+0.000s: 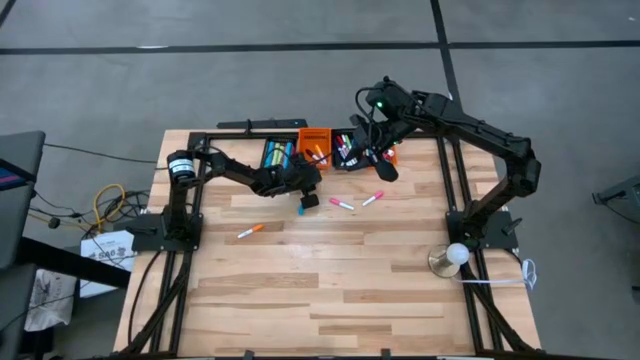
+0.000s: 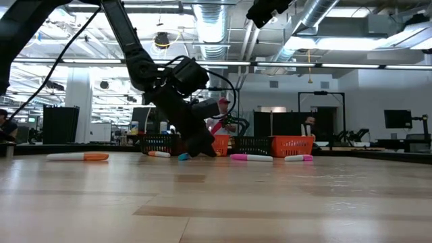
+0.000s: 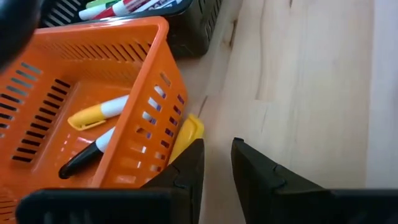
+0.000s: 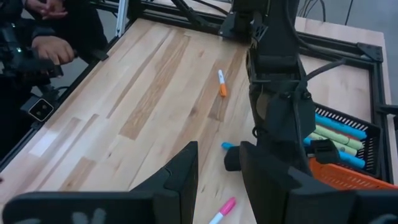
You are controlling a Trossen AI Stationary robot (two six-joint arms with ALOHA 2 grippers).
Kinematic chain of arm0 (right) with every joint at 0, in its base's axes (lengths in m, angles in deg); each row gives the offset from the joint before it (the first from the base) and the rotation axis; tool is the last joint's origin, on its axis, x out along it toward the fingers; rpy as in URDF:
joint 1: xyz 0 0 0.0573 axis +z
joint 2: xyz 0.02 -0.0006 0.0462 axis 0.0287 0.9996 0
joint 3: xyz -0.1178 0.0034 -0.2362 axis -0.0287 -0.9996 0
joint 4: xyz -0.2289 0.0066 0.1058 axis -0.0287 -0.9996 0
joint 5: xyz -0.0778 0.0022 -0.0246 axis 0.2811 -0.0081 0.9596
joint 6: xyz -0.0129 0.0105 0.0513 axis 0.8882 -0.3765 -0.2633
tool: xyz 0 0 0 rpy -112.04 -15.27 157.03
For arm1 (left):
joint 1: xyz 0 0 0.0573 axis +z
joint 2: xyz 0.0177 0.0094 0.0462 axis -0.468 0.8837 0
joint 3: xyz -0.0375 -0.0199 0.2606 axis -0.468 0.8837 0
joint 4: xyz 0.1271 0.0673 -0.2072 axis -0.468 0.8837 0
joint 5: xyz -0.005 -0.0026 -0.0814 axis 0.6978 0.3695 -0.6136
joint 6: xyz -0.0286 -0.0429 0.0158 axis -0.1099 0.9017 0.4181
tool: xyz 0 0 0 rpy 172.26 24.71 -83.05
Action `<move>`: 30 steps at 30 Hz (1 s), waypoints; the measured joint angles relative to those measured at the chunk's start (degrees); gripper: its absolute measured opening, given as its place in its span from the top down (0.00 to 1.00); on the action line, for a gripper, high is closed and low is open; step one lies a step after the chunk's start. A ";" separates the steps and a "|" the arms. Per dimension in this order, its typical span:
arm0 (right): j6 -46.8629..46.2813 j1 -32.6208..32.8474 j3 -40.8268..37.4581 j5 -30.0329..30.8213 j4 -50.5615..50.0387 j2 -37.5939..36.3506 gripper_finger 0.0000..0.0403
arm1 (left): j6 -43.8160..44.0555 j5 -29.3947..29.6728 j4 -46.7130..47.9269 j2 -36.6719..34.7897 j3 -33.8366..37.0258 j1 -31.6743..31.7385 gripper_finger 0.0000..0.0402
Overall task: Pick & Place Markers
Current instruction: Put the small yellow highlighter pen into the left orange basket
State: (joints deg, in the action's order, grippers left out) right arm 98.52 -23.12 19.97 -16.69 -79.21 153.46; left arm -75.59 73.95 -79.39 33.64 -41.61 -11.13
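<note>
Loose markers lie flat on the wooden table: an orange-and-white one (image 1: pixel 250 230), a blue one (image 1: pixel 300 210) and two pink ones (image 1: pixel 342 204) (image 1: pixel 372 199). My left gripper (image 3: pixel 217 146) is low over the table beside the orange bin (image 3: pixel 143 93). Its fingers are slightly apart with only bare wood between them. A yellow marker (image 3: pixel 186 132) lies outside that bin's wall, right beside one finger. The blue marker lies just to the near side of this gripper (image 1: pixel 312 187). My right gripper (image 4: pixel 219 146) hangs open high above the bins (image 1: pixel 385 168), holding nothing. My left gripper has one finger (image 3: pixel 186 168) standing right beside the yellow marker's end (image 3: pixel 189 127), which lies between that finger and the orange bin's wall. I cannot tell whether the finger touches it. Nothing is between the two fingers.
Along the far edge stand a black bin of blue, green and yellow markers (image 1: pixel 277 155), the orange bin (image 1: pixel 315 143) holding a yellow and a black marker, and another black bin (image 1: pixel 348 150). A white ball on a stand (image 1: pixel 455 255) sits at the right. A person's hands (image 4: pixel 50 46) show beyond the table.
</note>
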 joint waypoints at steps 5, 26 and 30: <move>0.02 0.01 0.00 0.00 -0.25 0.00 0.73 | -0.77 4.41 0.46 -0.16 0.04 -1.40 0.80; 0.01 -0.01 0.00 -0.02 -0.95 0.00 0.73 | 0.90 -7.12 1.75 -0.74 0.04 -3.76 0.80; 0.02 0.00 0.00 -0.02 -0.96 0.00 0.73 | -0.29 -7.04 2.69 -2.14 0.09 -5.27 0.80</move>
State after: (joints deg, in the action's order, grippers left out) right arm 98.54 -23.12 19.97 -16.71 -80.17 153.46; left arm -75.88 66.91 -76.70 31.50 -41.52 -16.41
